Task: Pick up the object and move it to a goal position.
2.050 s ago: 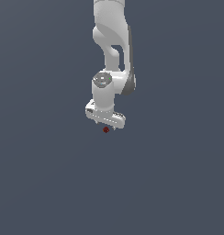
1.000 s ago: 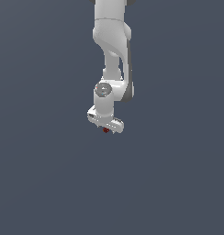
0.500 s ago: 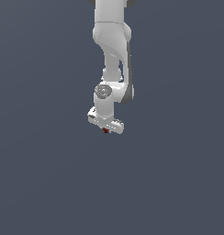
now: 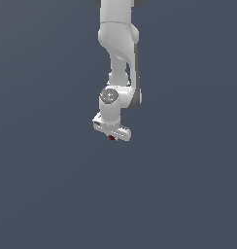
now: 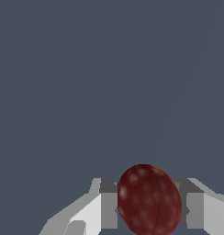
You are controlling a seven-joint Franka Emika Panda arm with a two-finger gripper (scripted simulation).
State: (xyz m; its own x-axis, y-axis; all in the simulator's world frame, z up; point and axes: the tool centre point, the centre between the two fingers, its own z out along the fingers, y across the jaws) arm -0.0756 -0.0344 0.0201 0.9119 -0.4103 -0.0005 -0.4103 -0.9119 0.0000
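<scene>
The object (image 5: 148, 202) is a small dark red, roundish ball. In the wrist view it sits between my two grey finger pads (image 5: 109, 209), which touch it on both sides. My white gripper (image 5: 150, 215) is shut on it. In the exterior view the gripper (image 4: 112, 136) points down from the white arm in the middle of the picture. Only a speck of the red ball (image 4: 111, 138) shows under the hand there.
A plain dark grey-blue ground (image 4: 188, 194) fills both views around the arm. No other object, container or edge shows.
Two seconds ago the hand stood slightly higher, with the ball showing just below it. It came down over the ball and has stayed nearly still for the last second.
</scene>
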